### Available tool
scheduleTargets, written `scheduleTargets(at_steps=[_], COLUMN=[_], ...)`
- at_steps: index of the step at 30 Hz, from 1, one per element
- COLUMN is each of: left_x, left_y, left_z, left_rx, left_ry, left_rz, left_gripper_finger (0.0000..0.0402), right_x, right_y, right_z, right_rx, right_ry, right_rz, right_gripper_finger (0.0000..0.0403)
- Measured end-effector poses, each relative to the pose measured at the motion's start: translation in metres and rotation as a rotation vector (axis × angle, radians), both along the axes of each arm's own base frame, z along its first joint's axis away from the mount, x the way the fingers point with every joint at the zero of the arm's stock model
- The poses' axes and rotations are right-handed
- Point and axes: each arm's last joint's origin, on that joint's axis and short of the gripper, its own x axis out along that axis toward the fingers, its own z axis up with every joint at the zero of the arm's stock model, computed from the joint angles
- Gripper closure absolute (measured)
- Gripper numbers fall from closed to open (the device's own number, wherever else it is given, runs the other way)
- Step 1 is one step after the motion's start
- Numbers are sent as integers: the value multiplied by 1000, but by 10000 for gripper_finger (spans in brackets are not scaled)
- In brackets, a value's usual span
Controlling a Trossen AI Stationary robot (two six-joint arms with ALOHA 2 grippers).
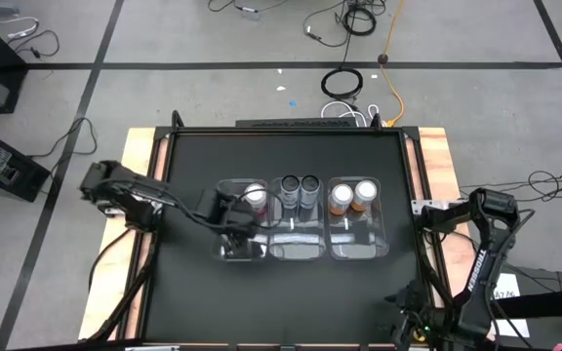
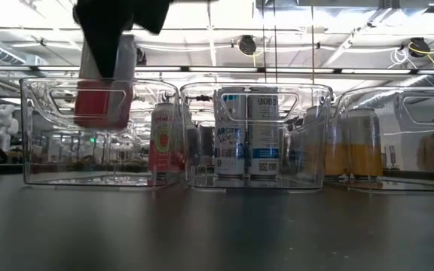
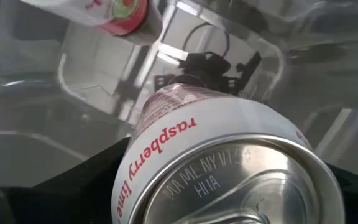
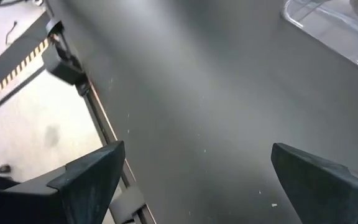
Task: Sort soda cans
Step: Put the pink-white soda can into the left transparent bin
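Observation:
My left gripper hangs over the left clear bin, shut on a pink "raspberry lime" can. A second pink can stands on that bin's floor, toward its far end. Two white-and-blue cans stand in the middle bin, and two orange cans in the right bin. My right gripper is open over bare table near the right edge and touches nothing. My left gripper pinches the pink can's side wall near its upper end, one finger on each side, coming from above and pointing down. The can hangs nearly upright below the fingers. Its lower half is inside the left bin's walls, clear of the bin's floor.
The three clear bins sit side by side mid-table, their walls touching or nearly so. Open black tabletop lies toward the near edge. Wooden borders run along the table's left and right sides. Cables lie on the floor beyond the far edge.

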Motion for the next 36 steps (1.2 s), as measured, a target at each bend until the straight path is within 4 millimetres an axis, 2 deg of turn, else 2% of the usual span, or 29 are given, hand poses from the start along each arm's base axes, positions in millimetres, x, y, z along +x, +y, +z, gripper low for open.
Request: scheduleTargets(at_steps=[6, 12, 21, 27, 36], left_x=[-23, -29, -34, -35, -34], left_y=[38, 75, 114, 128, 130], left_z=[-20, -41, -58, -65, -66], left_rx=[-13, -60, -34, -40, -32], left_ry=[-15, -40, -69, -120, -135], left_rz=[17, 3, -4, 23, 19], left_gripper_finger=[73, 72, 72, 72, 72], right_x=[15, 33, 55, 64, 73], right_y=[-6, -13, -23, -27, -33], right_z=[0, 1, 1, 1, 1], right_rx=[30, 41, 49, 66, 62], right_ry=[-6, -42, -59, -67, -67], right_rz=[-86, -163, -241, -274, -305], right_gripper_finger=[5, 5, 5, 5, 5])
